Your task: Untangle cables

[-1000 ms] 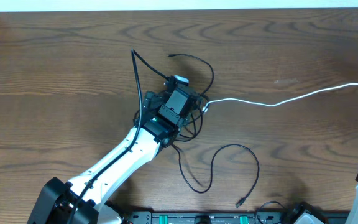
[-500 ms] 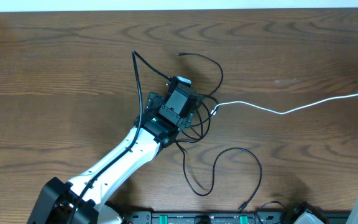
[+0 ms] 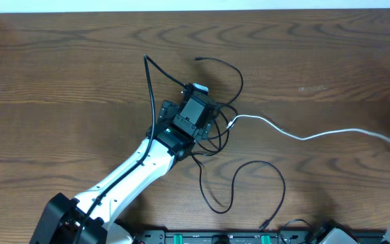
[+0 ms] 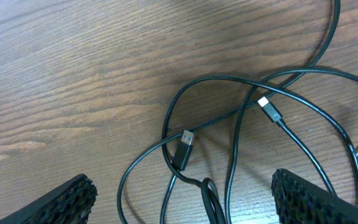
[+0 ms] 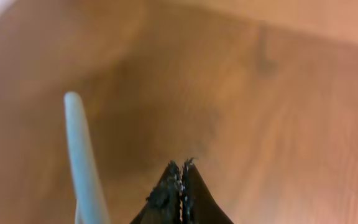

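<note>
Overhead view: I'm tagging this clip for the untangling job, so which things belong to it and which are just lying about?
Part of the job:
- black cables, tangled
- white cable
- left fingers, open over the tangle
- right fingers, shut on the white cable

Just there:
- wooden table
- black rail at its near edge

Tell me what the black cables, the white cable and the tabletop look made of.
The black cables: rubbery plastic jacket, smooth with a slight sheen, bending in soft loops. The white cable: likely the same, matte; the view is blurred. The tabletop: wood or wood-look laminate, brown grain lines; I cannot tell which.
</note>
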`<state>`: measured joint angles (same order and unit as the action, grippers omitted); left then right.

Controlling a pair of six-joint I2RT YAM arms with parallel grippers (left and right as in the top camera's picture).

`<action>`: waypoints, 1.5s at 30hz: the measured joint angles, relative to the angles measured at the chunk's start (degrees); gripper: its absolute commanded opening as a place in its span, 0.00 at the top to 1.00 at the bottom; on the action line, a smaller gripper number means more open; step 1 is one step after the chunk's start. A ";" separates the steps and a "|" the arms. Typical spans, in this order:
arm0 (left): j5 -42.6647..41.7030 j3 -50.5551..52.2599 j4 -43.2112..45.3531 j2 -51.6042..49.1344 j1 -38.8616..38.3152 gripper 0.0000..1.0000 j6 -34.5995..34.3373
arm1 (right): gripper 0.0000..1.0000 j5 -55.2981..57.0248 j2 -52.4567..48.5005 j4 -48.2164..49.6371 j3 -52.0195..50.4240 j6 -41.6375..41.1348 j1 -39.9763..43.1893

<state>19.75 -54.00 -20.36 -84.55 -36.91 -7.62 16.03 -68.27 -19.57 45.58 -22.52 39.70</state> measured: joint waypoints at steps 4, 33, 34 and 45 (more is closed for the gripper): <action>0.00 0.00 0.02 0.00 0.00 0.09 -1.29 | 0.99 3.04 -1.11 -5.44 0.00 -3.02 0.00; -11.39 0.00 1.03 0.00 0.00 0.09 -7.26 | 0.99 -1.33 -2.97 -11.63 -9.46 -9.94 -16.04; -11.76 0.00 1.03 0.00 0.00 0.09 -7.28 | 0.99 -1.42 -2.97 -10.99 -9.70 -10.19 -16.41; -12.59 0.00 0.87 0.00 0.00 0.09 -7.41 | 0.17 -2.43 -2.97 -7.19 -9.94 -10.19 -17.03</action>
<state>7.16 -54.00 -19.49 -84.55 -36.91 -15.03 13.61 -71.24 -26.76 35.64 -32.71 22.68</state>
